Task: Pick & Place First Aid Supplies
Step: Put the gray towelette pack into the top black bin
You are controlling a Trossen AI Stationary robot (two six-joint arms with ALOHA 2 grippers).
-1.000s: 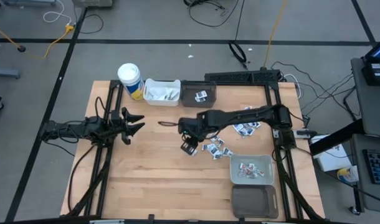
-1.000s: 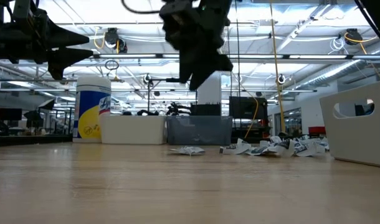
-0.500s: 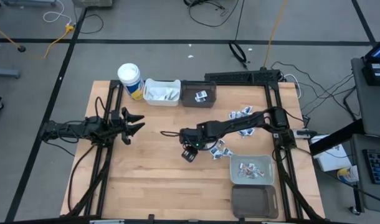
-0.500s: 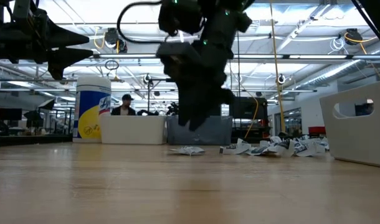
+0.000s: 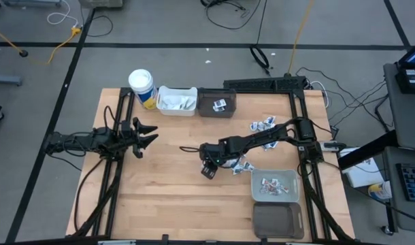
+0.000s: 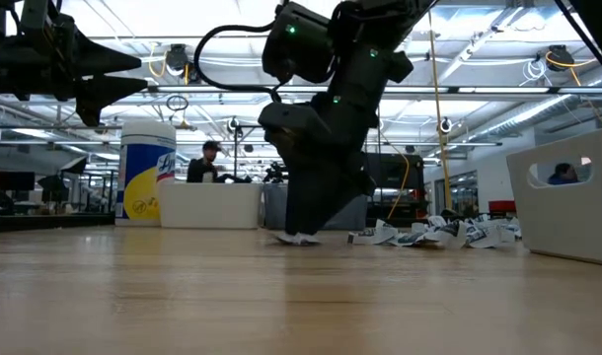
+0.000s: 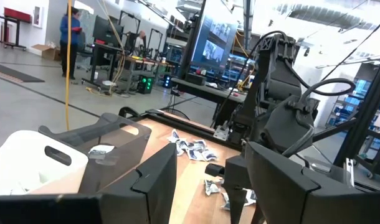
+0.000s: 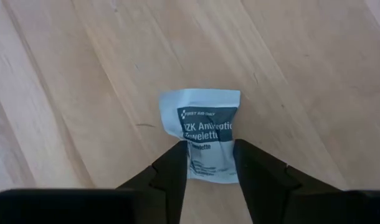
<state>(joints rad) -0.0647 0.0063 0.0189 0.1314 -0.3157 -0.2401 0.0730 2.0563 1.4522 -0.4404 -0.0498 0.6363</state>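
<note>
The packet (image 8: 206, 135) is pale blue-white with a dark blue printed panel. The counter (image 8: 84, 74) is light wood. The right hand (image 8: 207, 163) is black.

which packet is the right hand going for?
The lone packet with dark print, lying flat on bare wood apart from the scattered pile. The right hand is down over it, fingers straddling its near end, not yet closed.

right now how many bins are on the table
4: a white bin and a dark bin side by side at the far edge, a grey bin at the near right, and another dark bin just in front of it.
</note>
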